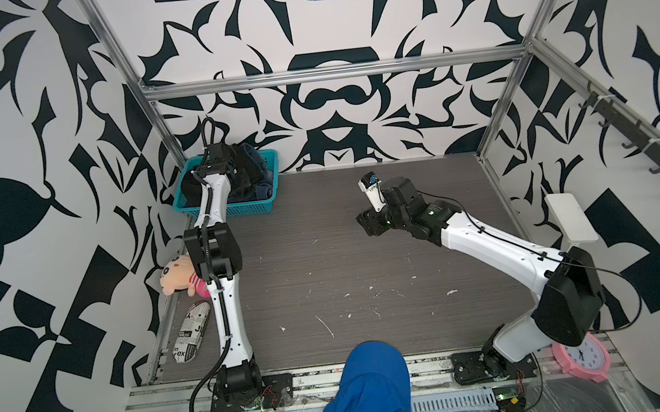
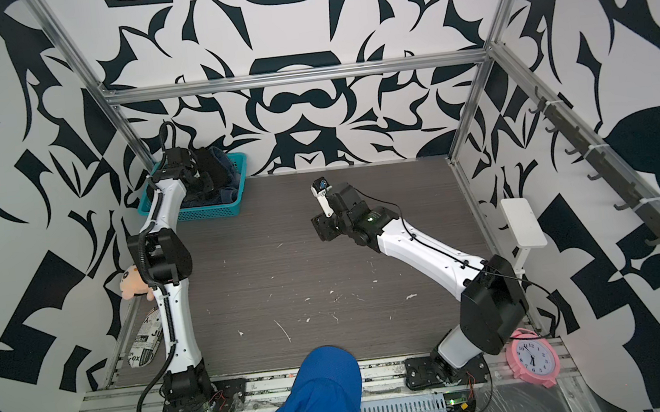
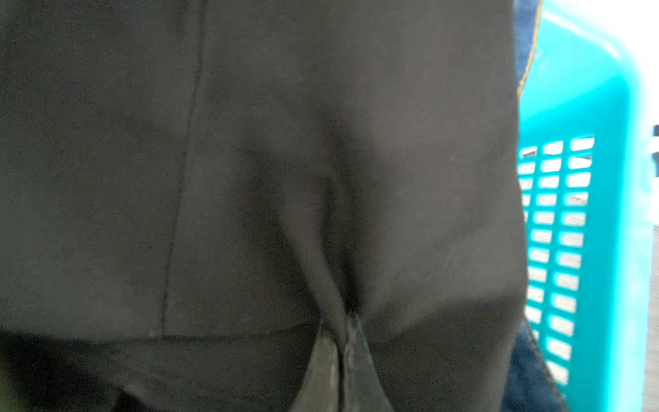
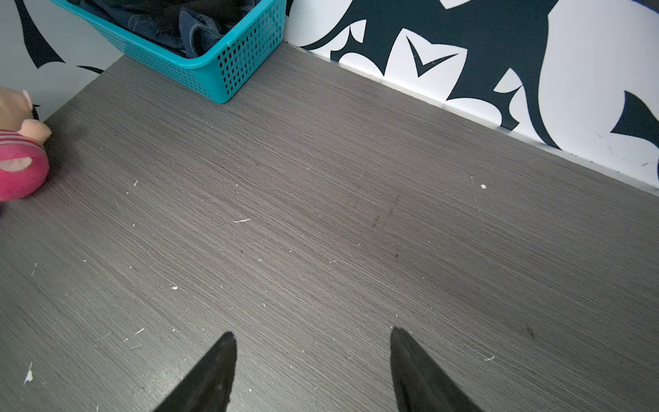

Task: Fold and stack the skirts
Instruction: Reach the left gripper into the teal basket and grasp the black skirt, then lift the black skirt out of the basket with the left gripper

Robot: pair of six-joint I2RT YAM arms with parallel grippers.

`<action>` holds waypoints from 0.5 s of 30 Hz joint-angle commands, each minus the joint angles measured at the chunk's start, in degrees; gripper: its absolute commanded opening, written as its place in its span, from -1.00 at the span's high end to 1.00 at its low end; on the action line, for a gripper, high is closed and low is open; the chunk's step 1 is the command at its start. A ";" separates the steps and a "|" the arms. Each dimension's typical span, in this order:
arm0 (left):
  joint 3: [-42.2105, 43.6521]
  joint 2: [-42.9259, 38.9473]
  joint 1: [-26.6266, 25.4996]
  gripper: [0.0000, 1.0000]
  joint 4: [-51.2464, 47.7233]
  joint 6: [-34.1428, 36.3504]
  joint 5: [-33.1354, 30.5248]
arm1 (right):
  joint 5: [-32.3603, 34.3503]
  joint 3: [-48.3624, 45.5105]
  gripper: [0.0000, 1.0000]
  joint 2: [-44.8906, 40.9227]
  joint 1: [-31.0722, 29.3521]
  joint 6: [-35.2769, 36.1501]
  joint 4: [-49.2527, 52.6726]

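While the right claw [image 4: 313, 333] gapes, the left claw [image 3: 347, 324] pinches puckered smooth black skirt [image 3: 249, 160]

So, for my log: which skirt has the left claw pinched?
The plain black skirt, pinched in the left claw; the blue denim skirt lies free beside it.

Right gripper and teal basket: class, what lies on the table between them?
Only bare tabletop lies between the right gripper and the teal basket, as the right wrist view shows.

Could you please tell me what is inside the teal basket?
The basket holds a black skirt, pinched by the shut left pincer, and a dark blue denim skirt. Anything beneath them is covered.
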State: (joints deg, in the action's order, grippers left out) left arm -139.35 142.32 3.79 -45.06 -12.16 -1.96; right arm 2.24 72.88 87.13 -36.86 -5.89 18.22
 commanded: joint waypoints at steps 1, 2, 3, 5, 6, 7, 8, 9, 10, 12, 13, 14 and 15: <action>0.91 -0.86 0.06 1.00 -0.01 -0.55 -0.07 | -0.72 0.13 -0.43 -1.54 -0.23 -0.32 -2.14; 1.11 -1.95 0.01 1.00 0.51 -0.58 -0.07 | -0.90 0.24 -0.43 -1.35 -0.23 -0.39 -2.22; 1.34 -2.99 0.00 1.00 0.97 -0.75 -0.09 | -1.14 0.24 -0.43 -1.28 -0.23 -0.42 -2.39; 1.23 -5.35 -0.01 1.00 1.70 -0.80 -0.17 | -1.38 0.38 -0.43 -1.13 -0.28 -0.44 -2.70; 1.21 -6.54 -0.01 1.00 2.11 -0.69 -0.21 | -1.59 0.39 -0.43 -1.07 -0.23 -0.52 -2.75; 1.12 -7.66 -0.01 1.00 2.55 -0.67 -0.24 | -1.69 0.48 -0.43 -1.07 -0.23 -0.53 -2.75; 0.97 -8.95 -0.01 1.00 3.07 -0.50 -0.19 | -1.80 0.50 -0.43 -1.02 -0.23 -0.61 -2.83; 0.55 -10.09 -0.01 1.00 3.43 -0.34 0.17 | -1.80 0.55 -0.43 -1.09 -0.23 -0.61 -2.92; 0.13 -11.21 -0.01 1.00 3.68 -0.28 0.51 | -1.80 0.44 -0.43 -1.15 -0.23 -0.61 -3.00; -1.35 -13.41 0.00 1.00 4.13 -0.32 1.46 | -1.88 0.42 -0.43 -1.20 -0.23 -0.59 -3.03; -1.79 -14.45 -0.10 1.00 4.60 -0.40 1.89 | -1.80 0.41 -0.43 -1.26 -0.24 -0.53 -3.10; -2.24 -15.64 -0.18 1.00 5.17 -0.65 2.20 | -1.80 0.34 -0.43 -1.26 -0.28 -0.48 -3.12; -2.77 -16.70 -0.35 1.00 5.67 -0.84 2.46 | -1.80 0.34 -0.43 -1.26 -0.23 -0.44 -3.19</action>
State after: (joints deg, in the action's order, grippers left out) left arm -139.13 131.11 3.73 -41.74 -12.21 -1.19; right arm 0.99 72.88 87.13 -36.86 -6.02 17.63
